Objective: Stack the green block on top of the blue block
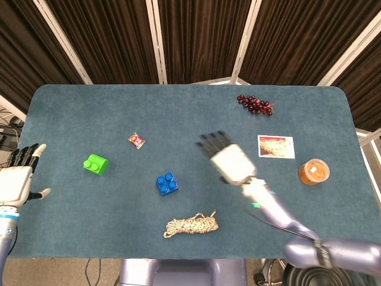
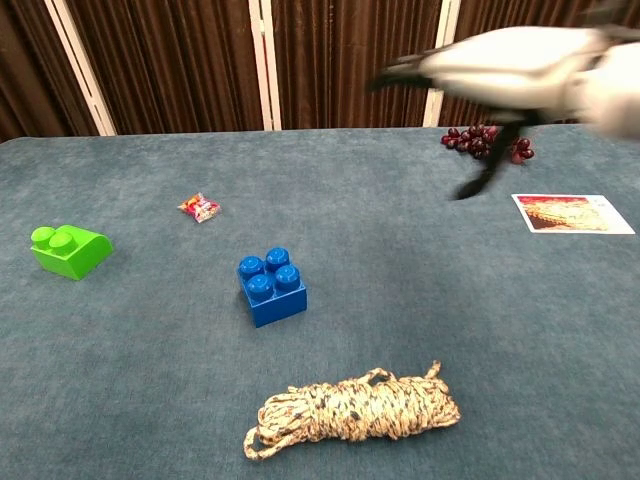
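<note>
I'm holding my right hand spread and empty, right of the blue block | left hand open, empty, waiting beyond the green block, likely its picker.

Coiled rope, candy wrapper, grapes, picture card, possibly lidded orange container.

Even, bright overhead light is hitting the desk in both views, shadows lying soft and short. No glare. Right hand is smearing badly with motion blur in chest view, fingers softening in head view. Blue block and rope are rendering sharp.
</note>
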Controlling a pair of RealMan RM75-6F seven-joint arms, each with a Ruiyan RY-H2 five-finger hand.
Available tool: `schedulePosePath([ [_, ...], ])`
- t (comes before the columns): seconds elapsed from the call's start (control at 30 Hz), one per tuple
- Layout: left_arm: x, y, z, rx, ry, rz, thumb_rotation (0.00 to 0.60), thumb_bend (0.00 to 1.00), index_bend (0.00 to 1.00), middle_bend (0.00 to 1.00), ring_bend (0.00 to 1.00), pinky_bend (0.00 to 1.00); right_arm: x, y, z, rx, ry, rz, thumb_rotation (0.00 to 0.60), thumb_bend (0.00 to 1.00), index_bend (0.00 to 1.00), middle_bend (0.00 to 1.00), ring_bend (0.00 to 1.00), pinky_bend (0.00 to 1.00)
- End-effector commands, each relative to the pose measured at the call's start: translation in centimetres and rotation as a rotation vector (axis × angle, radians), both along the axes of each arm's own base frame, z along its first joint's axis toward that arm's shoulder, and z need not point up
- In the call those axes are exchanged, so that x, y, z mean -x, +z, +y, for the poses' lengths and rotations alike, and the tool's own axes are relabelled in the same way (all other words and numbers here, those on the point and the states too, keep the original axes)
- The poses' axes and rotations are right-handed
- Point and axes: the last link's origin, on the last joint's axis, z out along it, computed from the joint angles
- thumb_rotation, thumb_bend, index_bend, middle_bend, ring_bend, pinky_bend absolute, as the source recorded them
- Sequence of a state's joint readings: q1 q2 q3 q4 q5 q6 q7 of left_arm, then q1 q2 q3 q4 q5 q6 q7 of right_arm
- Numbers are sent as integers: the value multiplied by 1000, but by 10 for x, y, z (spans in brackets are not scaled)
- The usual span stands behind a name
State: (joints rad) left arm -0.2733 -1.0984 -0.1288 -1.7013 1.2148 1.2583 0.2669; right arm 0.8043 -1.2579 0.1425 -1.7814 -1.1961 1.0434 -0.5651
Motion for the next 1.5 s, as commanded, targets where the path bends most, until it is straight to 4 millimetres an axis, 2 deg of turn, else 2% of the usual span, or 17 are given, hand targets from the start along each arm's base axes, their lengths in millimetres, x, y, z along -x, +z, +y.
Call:
schedulePosePath([
  [0.03, -12, -6, 20, 17, -47, 44, 600, 3, 0, 0, 0, 0, 58, 38, 28, 29, -141, -43, 600, 0, 0, 0, 0, 0],
  [0.17, -28, -24, 52, 80, -93, 93, 600, 3, 0, 0, 0, 0, 101, 65, 48, 89, -229, -98, 600, 0, 0, 0, 0, 0],
  [0.3, -38, -49, 79, 170, -124, 134, 600, 3, 0, 0, 0, 0, 131, 78, 67, 162, -275, -142, 600, 0, 0, 0, 0, 0],
  [0.47, -36, -75, 98, 293, -105, 60, 600, 3, 0, 0, 0, 0, 157, 82, 87, 220, -335, -185, 600, 0, 0, 0, 0, 0],
  [0.63, -20, -84, 108, 358, -104, 84, 600, 4, 0, 0, 0, 0, 172, 80, 99, 276, -345, -169, 600, 0, 0, 0, 0, 0],
  [0.73, -8, -85, 109, 394, -118, 129, 600, 13, 3, 0, 0, 0, 177, 79, 103, 288, -347, -155, 600, 0, 0, 0, 0, 0],
  [0.83, 0, -86, 112, 411, -140, 161, 600, 85, 49, 17, 0, 0, 179, 81, 103, 304, -349, -155, 600, 0, 0, 0, 0, 0],
  [0.93, 4, -89, 116, 430, -183, 183, 600, 126, 105, 72, 0, 0, 179, 82, 103, 316, -345, -153, 600, 0, 0, 0, 0, 0],
  [1.1, 4, -102, 121, 449, -259, 203, 600, 163, 131, 93, 12, 3, 177, 82, 103, 330, -340, -148, 600, 0, 0, 0, 0, 0],
  [1.27, 7, -117, 129, 479, -280, 207, 600, 314, 167, 145, 82, 35, 173, 80, 103, 338, -332, -146, 600, 0, 0, 0, 0, 0],
  [1.4, 9, -121, 133, 488, -285, 215, 600, 378, 202, 173, 122, 76, 172, 79, 102, 342, -332, -144, 600, 0, 0, 0, 0, 0],
  [1.5, 10, -122, 135, 490, -285, 216, 600, 440, 351, 245, 200, 183, 172, 80, 101, 347, -331, -144, 600, 0, 0, 0, 0, 0],
])
